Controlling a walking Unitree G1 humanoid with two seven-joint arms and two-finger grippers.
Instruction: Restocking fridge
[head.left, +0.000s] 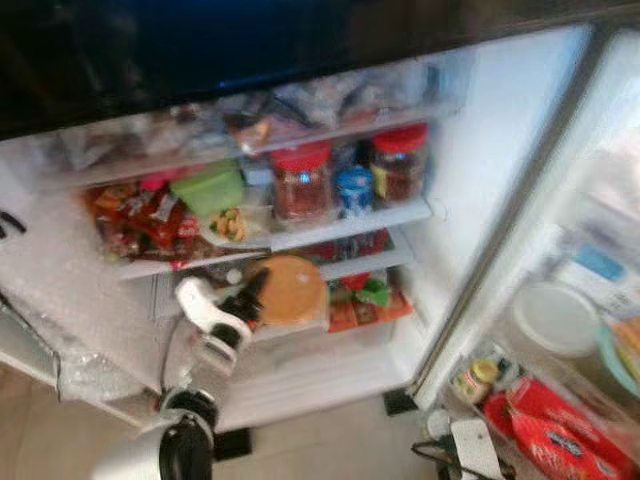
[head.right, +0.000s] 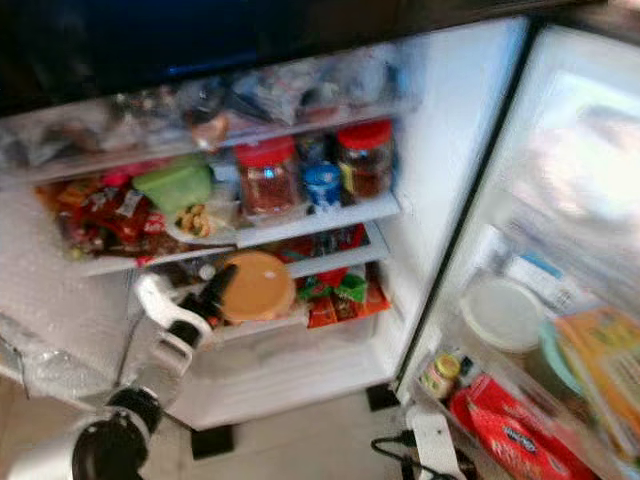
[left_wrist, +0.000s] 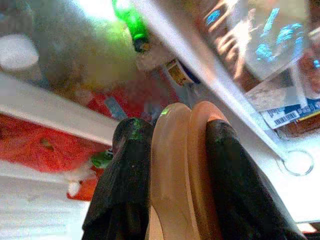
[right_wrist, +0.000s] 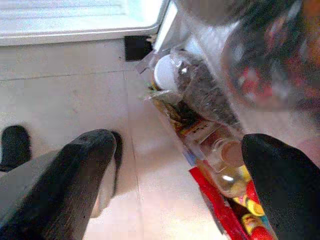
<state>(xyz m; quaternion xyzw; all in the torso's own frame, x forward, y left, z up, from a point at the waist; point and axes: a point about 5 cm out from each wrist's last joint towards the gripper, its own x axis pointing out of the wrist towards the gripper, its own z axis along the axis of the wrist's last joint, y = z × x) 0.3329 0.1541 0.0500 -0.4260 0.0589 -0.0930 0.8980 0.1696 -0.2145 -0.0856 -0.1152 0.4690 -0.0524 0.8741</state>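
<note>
Fridge: you have the open white fridge (head.left: 500, 180) before you, its white door (head.left: 610, 130) swung out on its right side.
Shelves: the white-edged shelves (head.left: 350, 222) inside the fridge are crowded; the upper ones hold blurred clear packets.
Door rack: low in the door you see a round white lidded tub (head.left: 553, 318) and red printed packets (head.left: 555, 440) below it.
Task item: the round tan disc-shaped container (head.left: 292, 289) is held in front of the lower fridge shelves, below the jars.
Left gripper: your left gripper (head.left: 250, 297) reaches into the fridge and pinches that tan container; in the left wrist view one black finger (left_wrist: 122, 185) presses each face of its rim.
Jars: two red-lidded glass jars (head.left: 302, 180) stand on the middle fridge shelf with a small blue-lidded jar (head.left: 353, 190) between them.
Green tub: a light green plastic tub (head.left: 208, 188) rests left of the jars on the same shelf.
Right gripper: your right gripper (right_wrist: 180, 165) hangs over the pale tiled floor (right_wrist: 65, 95) beside the door rack, fingers spread apart, holding nothing.
</note>
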